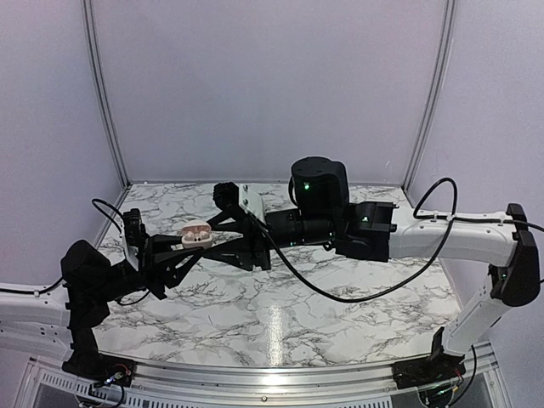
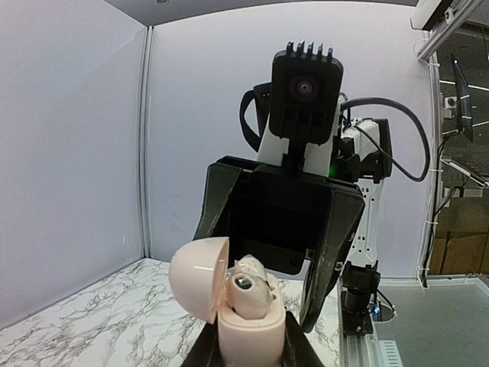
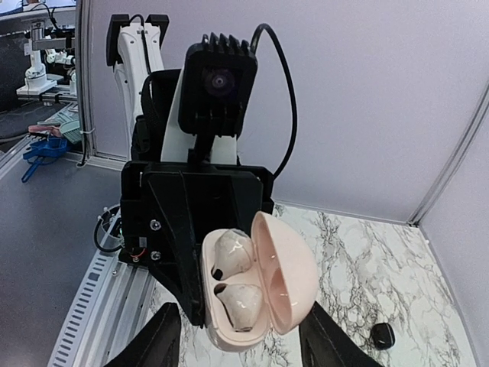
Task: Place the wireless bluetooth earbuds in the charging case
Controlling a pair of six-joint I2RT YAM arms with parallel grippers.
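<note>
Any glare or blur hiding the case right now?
Top view: a bright glare streak on the grey-veined white marble table, clear of the small rounded cream charging case. Left and right wrist views: open case close, sharp, evenly lit.

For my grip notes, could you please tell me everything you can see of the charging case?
The charging case is a small rounded cream-pink shell, glossy like plastic. Its hinged lid stands swung open to one side, showing two pale earbuds with dark spots seated in the hollows. Its base is pinched between the left fingers, which hold it in the air above the marble table.
</note>
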